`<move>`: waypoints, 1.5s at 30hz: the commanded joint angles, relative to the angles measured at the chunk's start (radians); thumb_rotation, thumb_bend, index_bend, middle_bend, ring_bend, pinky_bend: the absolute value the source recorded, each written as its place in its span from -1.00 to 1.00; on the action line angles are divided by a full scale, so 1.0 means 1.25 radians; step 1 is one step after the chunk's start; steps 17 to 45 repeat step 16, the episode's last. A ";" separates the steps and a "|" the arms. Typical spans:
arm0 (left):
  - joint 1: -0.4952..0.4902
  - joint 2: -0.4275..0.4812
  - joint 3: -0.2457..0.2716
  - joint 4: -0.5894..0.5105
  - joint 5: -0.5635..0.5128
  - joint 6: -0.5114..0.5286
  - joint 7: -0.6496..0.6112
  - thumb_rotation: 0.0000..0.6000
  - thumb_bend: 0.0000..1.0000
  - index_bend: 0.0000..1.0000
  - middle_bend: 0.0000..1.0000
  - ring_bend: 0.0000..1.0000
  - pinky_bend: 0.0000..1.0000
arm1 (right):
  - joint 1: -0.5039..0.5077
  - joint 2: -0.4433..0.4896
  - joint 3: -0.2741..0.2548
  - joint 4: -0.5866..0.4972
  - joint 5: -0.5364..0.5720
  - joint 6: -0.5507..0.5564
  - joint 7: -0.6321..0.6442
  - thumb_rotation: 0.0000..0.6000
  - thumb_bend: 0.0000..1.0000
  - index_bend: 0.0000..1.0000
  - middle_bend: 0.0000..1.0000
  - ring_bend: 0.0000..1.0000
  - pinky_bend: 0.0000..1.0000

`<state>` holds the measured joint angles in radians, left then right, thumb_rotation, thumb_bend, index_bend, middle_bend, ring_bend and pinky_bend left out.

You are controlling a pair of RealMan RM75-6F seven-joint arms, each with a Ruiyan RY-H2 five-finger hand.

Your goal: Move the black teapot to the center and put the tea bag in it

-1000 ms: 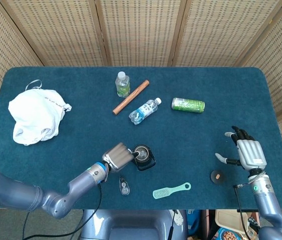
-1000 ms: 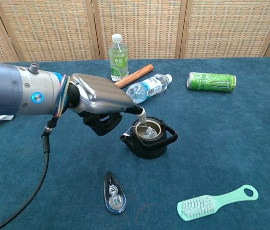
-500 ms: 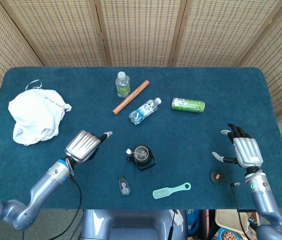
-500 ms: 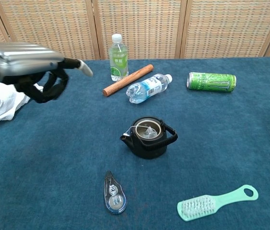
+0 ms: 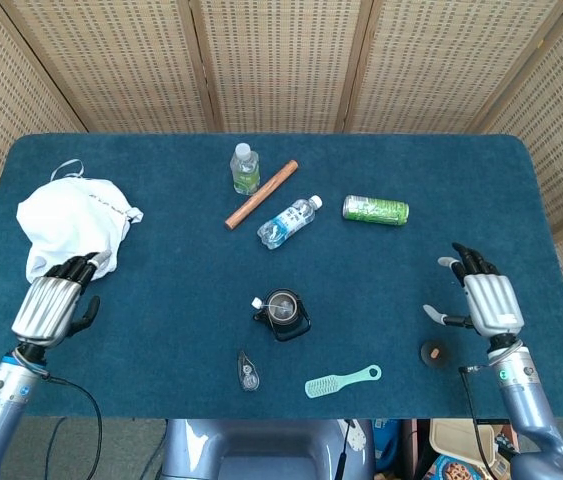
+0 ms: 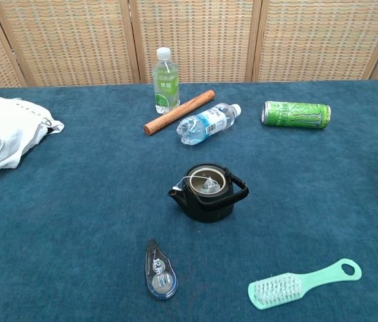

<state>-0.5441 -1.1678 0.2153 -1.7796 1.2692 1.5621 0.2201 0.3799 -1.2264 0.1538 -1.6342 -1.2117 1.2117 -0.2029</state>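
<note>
The black teapot (image 5: 283, 315) stands lidless near the middle of the blue table, seen closer in the chest view as the teapot (image 6: 209, 193). A pale tea bag (image 6: 209, 181) lies inside its open mouth, and a small white tag (image 5: 258, 302) hangs out by the spout. My left hand (image 5: 54, 302) hovers far off at the table's front left, beside the white cloth, with its fingers loosely bent and nothing in it. At the front right, my right hand (image 5: 484, 300) is held up with its fingers spread and empty. Neither hand touches the teapot.
A white cloth (image 5: 69, 232) lies at the left. Behind the teapot are a green-label bottle (image 5: 245, 168), a wooden stick (image 5: 261, 194), a lying water bottle (image 5: 288, 221) and a green can (image 5: 375, 210). In front lie a mint brush (image 5: 341, 380), a small clear dispenser (image 5: 248, 370) and a brown disc (image 5: 432, 352).
My left hand has drawn back from the teapot's mouth to the front-left corner, leaving the tea bag inside the pot. The right hand has barely shifted.
</note>
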 commanded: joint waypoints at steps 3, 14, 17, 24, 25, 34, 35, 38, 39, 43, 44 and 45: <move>0.091 -0.005 -0.005 0.044 0.051 0.073 -0.053 1.00 0.04 -0.84 -0.89 -0.88 -0.73 | -0.012 -0.017 0.001 0.009 -0.036 0.040 0.019 0.36 -0.27 -0.50 -0.76 -0.78 -0.49; 0.214 -0.018 -0.024 0.099 0.101 0.125 -0.085 1.00 0.04 -0.84 -0.89 -0.89 -0.79 | -0.046 -0.036 -0.006 0.003 -0.078 0.115 0.010 0.49 -0.26 -0.50 -0.76 -0.81 -0.52; 0.227 -0.023 -0.030 0.110 0.105 0.126 -0.089 1.00 0.04 -0.84 -0.89 -0.89 -0.82 | -0.052 -0.038 -0.007 0.002 -0.081 0.124 0.009 0.50 -0.27 -0.50 -0.76 -0.81 -0.52; 0.227 -0.023 -0.030 0.110 0.105 0.126 -0.089 1.00 0.04 -0.84 -0.89 -0.89 -0.82 | -0.052 -0.038 -0.007 0.002 -0.081 0.124 0.009 0.50 -0.27 -0.50 -0.76 -0.81 -0.52; 0.227 -0.023 -0.030 0.110 0.105 0.126 -0.089 1.00 0.04 -0.84 -0.89 -0.89 -0.82 | -0.052 -0.038 -0.007 0.002 -0.081 0.124 0.009 0.50 -0.27 -0.50 -0.76 -0.81 -0.52; 0.227 -0.023 -0.030 0.110 0.105 0.126 -0.089 1.00 0.04 -0.84 -0.89 -0.89 -0.82 | -0.052 -0.038 -0.007 0.002 -0.081 0.124 0.009 0.50 -0.27 -0.50 -0.76 -0.81 -0.52; 0.227 -0.023 -0.030 0.110 0.105 0.126 -0.089 1.00 0.04 -0.84 -0.89 -0.89 -0.82 | -0.052 -0.038 -0.007 0.002 -0.081 0.124 0.009 0.50 -0.27 -0.50 -0.76 -0.81 -0.52; 0.227 -0.023 -0.030 0.110 0.105 0.126 -0.089 1.00 0.04 -0.84 -0.89 -0.89 -0.82 | -0.052 -0.038 -0.007 0.002 -0.081 0.124 0.009 0.50 -0.27 -0.50 -0.76 -0.81 -0.52; 0.227 -0.023 -0.030 0.110 0.105 0.126 -0.089 1.00 0.04 -0.84 -0.89 -0.89 -0.82 | -0.052 -0.038 -0.007 0.002 -0.081 0.124 0.009 0.50 -0.27 -0.50 -0.76 -0.81 -0.52; 0.227 -0.023 -0.030 0.110 0.105 0.126 -0.089 1.00 0.04 -0.84 -0.89 -0.89 -0.82 | -0.052 -0.038 -0.007 0.002 -0.081 0.124 0.009 0.50 -0.27 -0.50 -0.76 -0.81 -0.52; 0.227 -0.023 -0.030 0.110 0.105 0.126 -0.089 1.00 0.04 -0.84 -0.89 -0.89 -0.82 | -0.052 -0.038 -0.007 0.002 -0.081 0.124 0.009 0.50 -0.27 -0.50 -0.76 -0.81 -0.52; 0.227 -0.023 -0.030 0.110 0.105 0.126 -0.089 1.00 0.04 -0.84 -0.89 -0.89 -0.82 | -0.052 -0.038 -0.007 0.002 -0.081 0.124 0.009 0.50 -0.27 -0.50 -0.76 -0.81 -0.52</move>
